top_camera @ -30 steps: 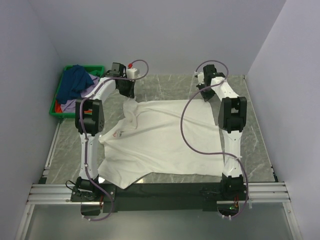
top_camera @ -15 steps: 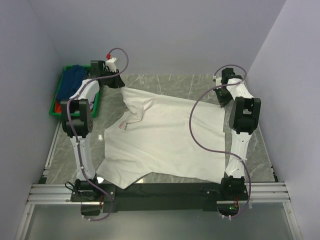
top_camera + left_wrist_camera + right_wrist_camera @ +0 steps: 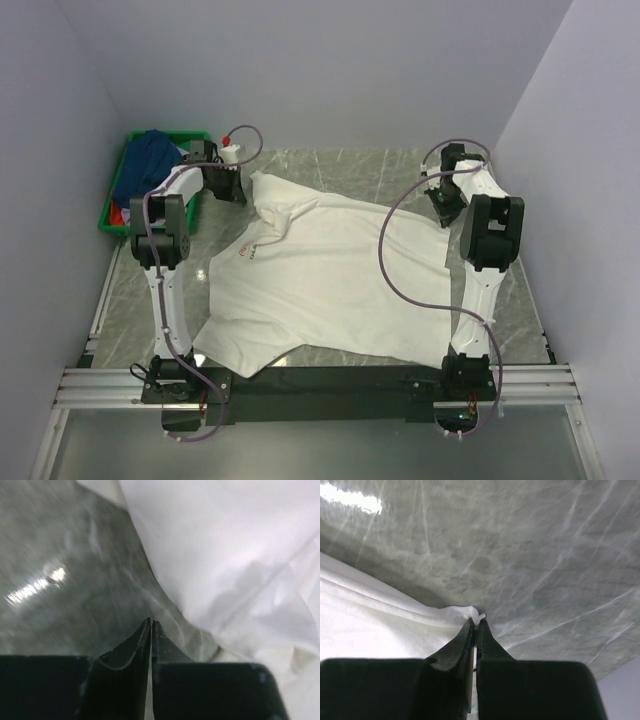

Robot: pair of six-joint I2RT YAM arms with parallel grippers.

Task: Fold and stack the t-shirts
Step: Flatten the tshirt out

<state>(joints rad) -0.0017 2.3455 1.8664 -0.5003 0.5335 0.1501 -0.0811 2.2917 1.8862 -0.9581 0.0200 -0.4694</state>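
Looking down through the top camera, I see the white t-shirt point(image 3: 330, 280) spread across the grey marbled counter point(image 3: 350, 165), its small red chest mark point(image 3: 247, 251) facing up on the left side. My left tool point(image 3: 151, 624) has its jaws pressed together, and I can make out nothing between the tips. It sits over bare counter, just beside the shirt's edge at the far-left corner. My right tool point(image 3: 476, 621) is at the far-right corner of the shirt, jaws pinched tight on a small bunch of the white cloth's edge. At the far left, off the shirt, the green crate point(image 3: 112, 222) holds a heaped dark blue shirt point(image 3: 150, 160), with other cloth under it that I cannot sort out.
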